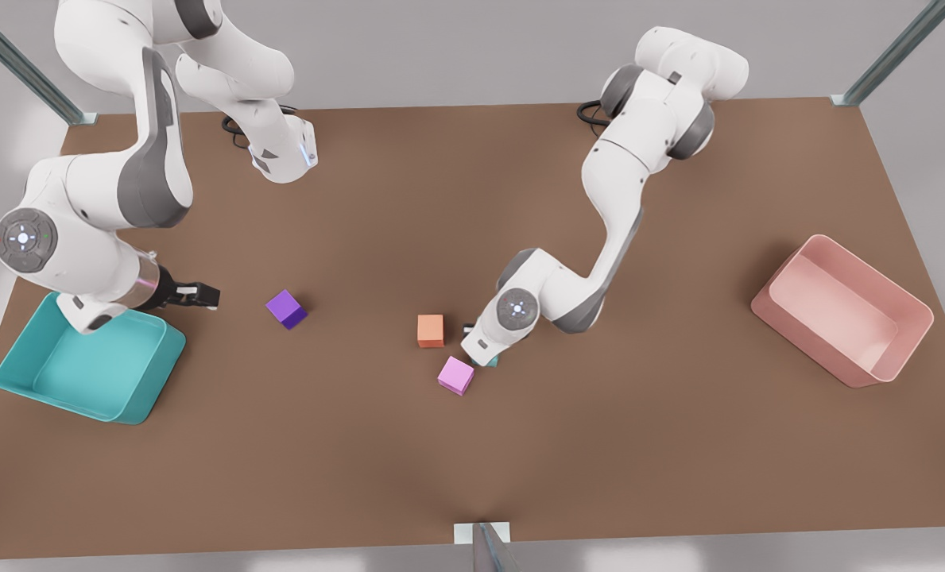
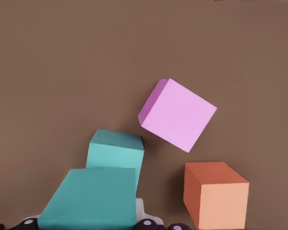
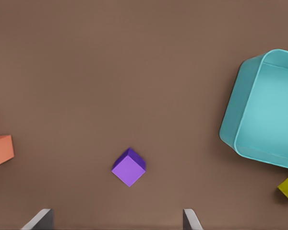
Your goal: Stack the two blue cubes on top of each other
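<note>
Brown tabletop (image 1: pixel 472 461) spreads under me. At the front view's left, beside the teal bin (image 1: pixel 91 365), my right pincer (image 1: pixel 202 295) waits with fingers spread. Centre, my left pincer (image 1: pixel 484 357) clenches one teal cube (image 2: pixel 93 199), the other teal cube (image 2: pixel 115 151) touching it.

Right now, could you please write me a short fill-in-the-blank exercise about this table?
1. The right hand, near the teal bin, has its fingers ___.
2. The lone cube nearest that hand is ___.
3. The left hand, down by the pink cube, has ___ blue cubes in its wrist view.
4. The bin at the front view's right is ___.

Missing words: open; purple; two; pink.
</note>
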